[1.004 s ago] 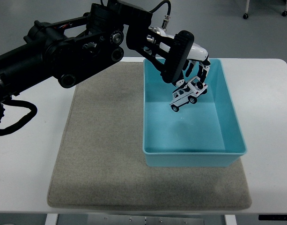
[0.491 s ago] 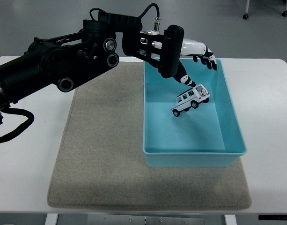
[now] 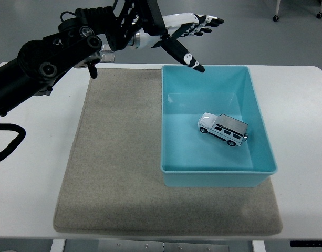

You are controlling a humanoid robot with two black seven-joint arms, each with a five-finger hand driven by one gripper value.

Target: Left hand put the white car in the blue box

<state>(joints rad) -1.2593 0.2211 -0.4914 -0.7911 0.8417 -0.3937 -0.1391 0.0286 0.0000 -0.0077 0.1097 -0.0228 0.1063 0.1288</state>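
Note:
The white toy car (image 3: 224, 129) sits on its wheels on the floor of the blue box (image 3: 258, 117), right of the middle, nose pointing left. My left hand (image 3: 191, 32) is raised above the box's far left corner, fingers spread and holding nothing. It is well apart from the car. The black left arm (image 3: 61, 50) reaches in from the left edge. The right arm is out of view.
The blue box stands on the right part of a beige mat (image 3: 118, 163) that covers the middle of the white table (image 3: 24, 173). The table's near edge runs along the bottom.
The left hand let go of the car, which dropped and settled upright on the box floor. The hand then opened and rose up and back toward the far left.

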